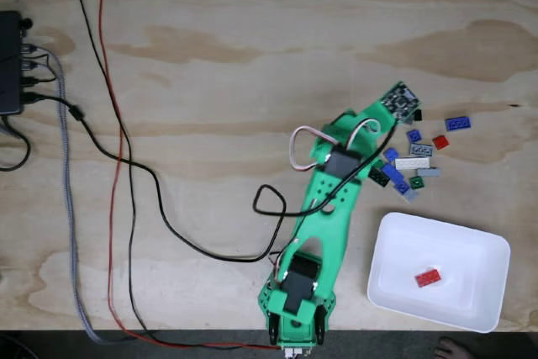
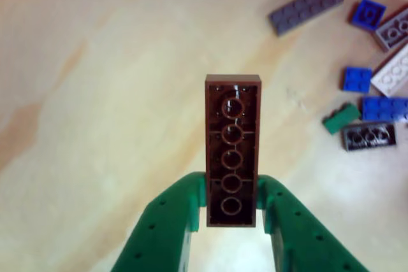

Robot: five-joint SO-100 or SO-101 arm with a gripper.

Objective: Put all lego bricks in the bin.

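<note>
In the other view my green gripper [image 2: 233, 186] is shut on a long brown lego brick [image 2: 233, 125], held above the wood with its hollow underside facing the camera. Loose lego bricks lie to its right: a grey plate [image 2: 306, 7], blue ones [image 2: 357, 79], a green one [image 2: 341, 118] and a dark one [image 2: 368, 135]. The fixed view shows the gripper [image 1: 403, 105] under its camera board, at the upper left of the brick cluster [image 1: 412, 162]. The white bin [image 1: 471, 308] sits at the front right with one red brick [image 1: 427, 277] inside.
Black and red cables [image 1: 126, 182] and a braided grey one run over the left half of the plywood table. A black box [image 1: 10, 60] sits at the left edge. A person's foot [image 1: 458, 348] shows below the table's front edge.
</note>
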